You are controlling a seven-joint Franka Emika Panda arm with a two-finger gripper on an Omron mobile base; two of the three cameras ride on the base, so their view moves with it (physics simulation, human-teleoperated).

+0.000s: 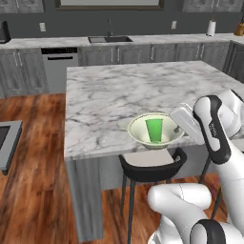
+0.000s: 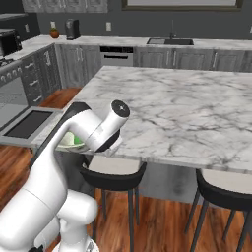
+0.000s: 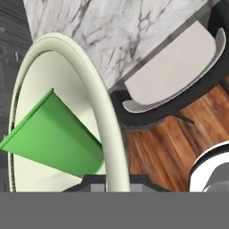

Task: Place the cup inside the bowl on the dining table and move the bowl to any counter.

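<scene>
The bright green cup [image 1: 154,130] stands inside the wide cream bowl [image 1: 138,128] at the front edge of the marble dining table [image 1: 119,90]. My gripper [image 1: 180,127] is at the bowl's right rim. In the hand view the bowl [image 3: 67,76] looks tilted, with the cup [image 3: 53,134] inside it. There the rim runs down between my dark fingertips [image 3: 91,181], and the gripper [image 3: 117,181] is shut on it. In the right base view my arm hides most of the bowl [image 2: 68,141]. The counter [image 1: 157,39] runs along the back wall.
A black stool with a pale seat [image 1: 151,164] stands right below the bowl, and a second stool [image 2: 226,189] further along the island. The counter holds a sink [image 1: 109,39], with a dishwasher [image 1: 59,66] below it. Wood floor lies to the left of the table.
</scene>
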